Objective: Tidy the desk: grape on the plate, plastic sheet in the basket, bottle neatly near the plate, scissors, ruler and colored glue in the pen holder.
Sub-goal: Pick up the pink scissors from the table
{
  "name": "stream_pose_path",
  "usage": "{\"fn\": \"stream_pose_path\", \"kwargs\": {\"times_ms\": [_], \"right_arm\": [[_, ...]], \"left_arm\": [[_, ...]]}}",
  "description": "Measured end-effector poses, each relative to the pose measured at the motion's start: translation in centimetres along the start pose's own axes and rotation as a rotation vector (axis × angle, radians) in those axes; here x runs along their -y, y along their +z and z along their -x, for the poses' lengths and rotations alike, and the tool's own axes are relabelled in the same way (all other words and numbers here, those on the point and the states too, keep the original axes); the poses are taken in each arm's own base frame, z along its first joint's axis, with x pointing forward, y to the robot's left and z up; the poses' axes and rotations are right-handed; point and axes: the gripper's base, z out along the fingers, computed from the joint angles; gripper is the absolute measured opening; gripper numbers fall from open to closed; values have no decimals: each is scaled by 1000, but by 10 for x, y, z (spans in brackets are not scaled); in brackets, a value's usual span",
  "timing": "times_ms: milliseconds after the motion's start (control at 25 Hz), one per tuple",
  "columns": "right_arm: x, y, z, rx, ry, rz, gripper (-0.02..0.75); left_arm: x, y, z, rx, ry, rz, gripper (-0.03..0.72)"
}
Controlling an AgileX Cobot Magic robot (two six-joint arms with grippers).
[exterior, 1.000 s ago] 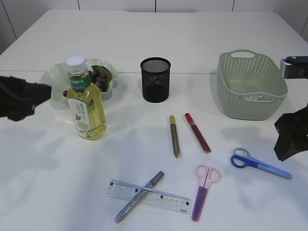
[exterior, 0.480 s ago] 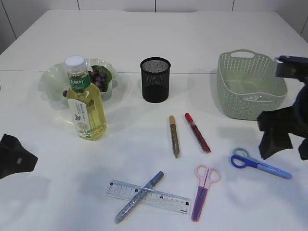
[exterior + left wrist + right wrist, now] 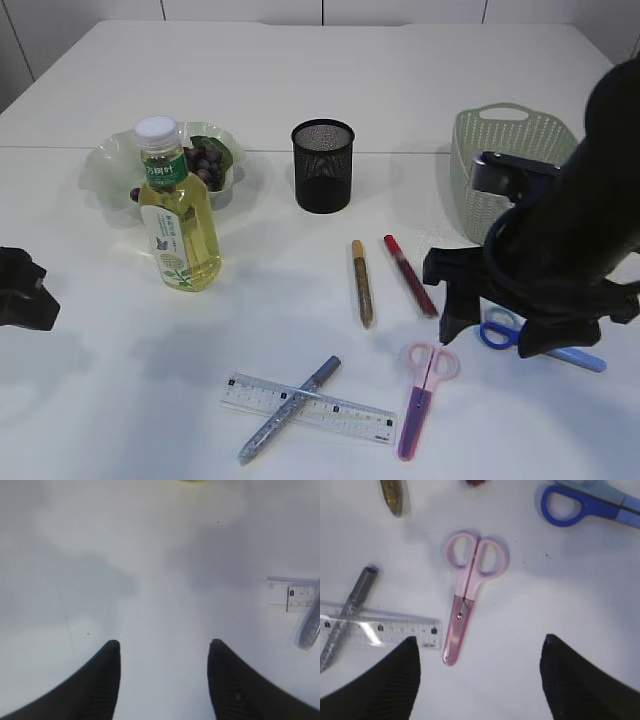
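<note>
My right gripper (image 3: 497, 328) is open and empty above the table, over the pink scissors (image 3: 470, 595), which also show in the exterior view (image 3: 425, 395). The blue scissors (image 3: 590, 505) lie to its right, partly hidden by the arm in the exterior view (image 3: 493, 331). The clear ruler (image 3: 345, 412) lies under a silver glue pen (image 3: 290, 408). Gold (image 3: 362, 283) and red (image 3: 408, 272) glue pens lie mid-table. The bottle (image 3: 178, 215) stands before the plate (image 3: 105, 170), which holds grapes (image 3: 205, 160). My left gripper (image 3: 164, 642) is open and empty at the left edge (image 3: 25, 300). I see no plastic sheet.
The black mesh pen holder (image 3: 323, 165) stands at the back centre. The green basket (image 3: 470, 170) stands at the back right, partly behind my right arm. The ruler's end (image 3: 295, 592) and the silver pen (image 3: 310, 625) show at the right of the left wrist view.
My right arm has swung in from the right edge to above the scissors. My left arm has dropped from beside the plate to the lower left edge.
</note>
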Motion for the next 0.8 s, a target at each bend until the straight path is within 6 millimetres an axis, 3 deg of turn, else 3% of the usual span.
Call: {"fn": "stream_pose_path", "kwargs": {"times_ms": [320,800], "right_arm": [[-27,28,37,-39,202,-1,577],[-32,67,32,-149,205,-84,577]], "left_arm": [[0,0,0,0,0,0,407],[0,0,-1,-6,0,0,406]]}}
